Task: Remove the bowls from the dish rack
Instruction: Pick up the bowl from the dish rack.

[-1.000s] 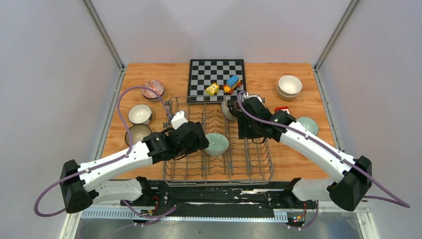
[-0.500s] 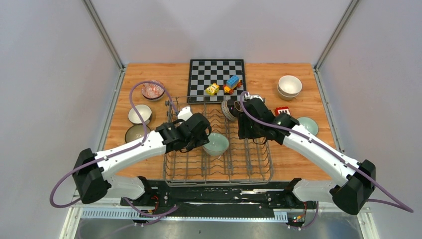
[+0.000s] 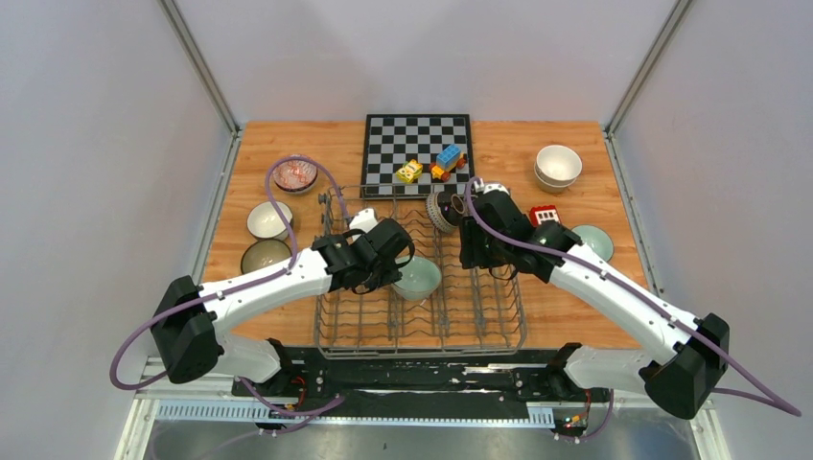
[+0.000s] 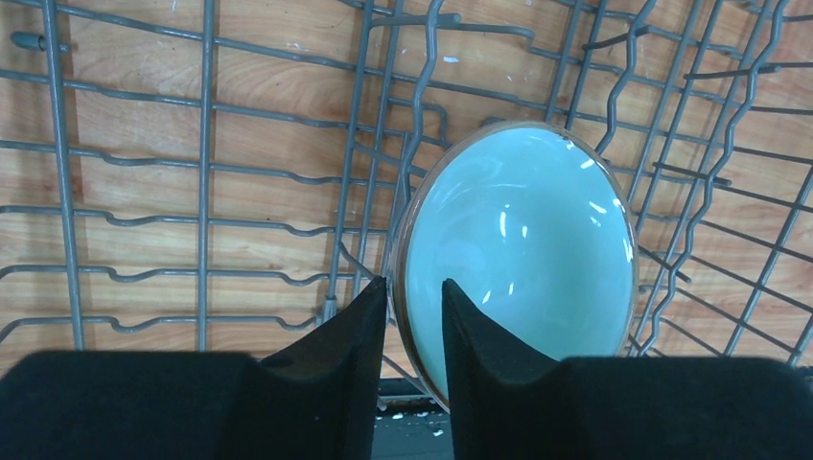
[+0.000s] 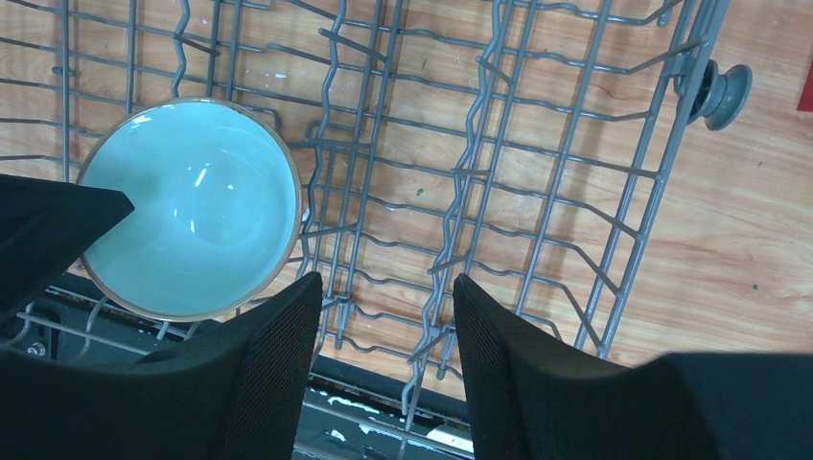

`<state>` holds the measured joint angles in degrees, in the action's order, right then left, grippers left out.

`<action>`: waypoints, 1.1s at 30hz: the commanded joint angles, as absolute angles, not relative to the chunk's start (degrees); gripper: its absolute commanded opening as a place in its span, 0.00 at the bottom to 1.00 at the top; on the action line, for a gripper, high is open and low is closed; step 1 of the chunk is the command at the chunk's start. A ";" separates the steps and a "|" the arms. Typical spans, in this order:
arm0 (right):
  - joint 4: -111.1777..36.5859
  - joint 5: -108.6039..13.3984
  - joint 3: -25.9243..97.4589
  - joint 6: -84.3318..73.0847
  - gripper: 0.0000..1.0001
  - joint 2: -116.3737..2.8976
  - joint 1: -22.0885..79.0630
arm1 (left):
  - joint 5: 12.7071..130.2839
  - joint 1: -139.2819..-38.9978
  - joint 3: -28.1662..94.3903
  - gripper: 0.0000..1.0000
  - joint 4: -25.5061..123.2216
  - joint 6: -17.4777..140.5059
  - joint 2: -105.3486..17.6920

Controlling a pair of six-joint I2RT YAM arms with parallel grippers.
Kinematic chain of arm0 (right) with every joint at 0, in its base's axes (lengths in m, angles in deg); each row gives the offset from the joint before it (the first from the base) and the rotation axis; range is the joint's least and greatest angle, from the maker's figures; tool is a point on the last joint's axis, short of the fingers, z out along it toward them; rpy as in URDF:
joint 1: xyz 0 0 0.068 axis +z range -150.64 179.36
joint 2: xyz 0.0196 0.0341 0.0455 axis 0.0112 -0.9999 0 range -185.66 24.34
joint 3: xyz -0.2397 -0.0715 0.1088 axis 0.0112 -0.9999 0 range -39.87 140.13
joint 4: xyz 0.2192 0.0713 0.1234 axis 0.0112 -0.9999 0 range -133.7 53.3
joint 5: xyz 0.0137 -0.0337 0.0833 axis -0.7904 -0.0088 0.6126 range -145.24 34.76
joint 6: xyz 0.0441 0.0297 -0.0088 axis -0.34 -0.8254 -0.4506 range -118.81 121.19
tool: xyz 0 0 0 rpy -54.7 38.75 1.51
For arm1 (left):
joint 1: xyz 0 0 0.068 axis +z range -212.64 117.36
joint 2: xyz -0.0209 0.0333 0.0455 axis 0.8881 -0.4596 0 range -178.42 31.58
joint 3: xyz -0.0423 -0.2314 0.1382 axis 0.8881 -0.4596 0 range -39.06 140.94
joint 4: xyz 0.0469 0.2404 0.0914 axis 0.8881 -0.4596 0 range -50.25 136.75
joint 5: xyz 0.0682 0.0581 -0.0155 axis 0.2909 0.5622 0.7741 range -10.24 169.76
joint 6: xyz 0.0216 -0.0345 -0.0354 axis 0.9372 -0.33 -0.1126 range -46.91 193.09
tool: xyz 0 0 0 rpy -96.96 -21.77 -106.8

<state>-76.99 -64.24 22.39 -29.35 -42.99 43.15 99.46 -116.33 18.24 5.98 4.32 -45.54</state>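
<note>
A pale mint bowl (image 3: 418, 277) (image 4: 522, 249) (image 5: 192, 206) stands on edge among the tines of the grey wire dish rack (image 3: 479, 316) (image 4: 206, 172) (image 5: 575, 172). My left gripper (image 3: 397, 264) (image 4: 414, 281) has narrowed onto its rim, one finger outside the wall and one inside. A dark-patterned bowl (image 3: 442, 209) leans at the rack's far edge. Just right of it, my right gripper (image 3: 476, 253) (image 5: 388, 278) hangs open over bare rack wires, holding nothing.
Three bowls (image 3: 295, 173) (image 3: 268, 218) (image 3: 267, 255) sit on the table left of the rack. On the right are stacked cream bowls (image 3: 558, 165), a mint bowl (image 3: 592, 240) and a red block (image 3: 544, 213). A chessboard (image 3: 418, 144) with toy blocks (image 3: 448, 159) lies behind the rack.
My left arm has slid right toward the mint bowl and its jaws have closed down around the rim. The right arm has barely moved.
</note>
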 commanded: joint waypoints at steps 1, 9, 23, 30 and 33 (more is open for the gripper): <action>-77.48 -64.64 21.26 -29.15 0.56 -41.61 43.58 | 99.26 -115.82 18.63 0.27 6.70 4.63 -45.60; -77.42 -65.55 21.63 -29.25 0.56 -40.30 43.59 | 97.53 -115.89 16.33 0.05 9.82 4.81 -44.56; -77.42 -66.13 24.33 -26.73 0.59 -37.82 43.58 | 98.62 -115.82 16.58 0.00 13.87 8.29 -37.27; -75.56 -58.47 26.94 -23.79 0.70 -36.09 42.78 | 99.87 -115.77 16.20 0.00 17.44 11.90 -32.81; -75.21 -47.91 28.47 -21.25 0.73 -35.93 41.74 | 99.52 -115.82 13.25 0.00 22.50 15.63 -29.04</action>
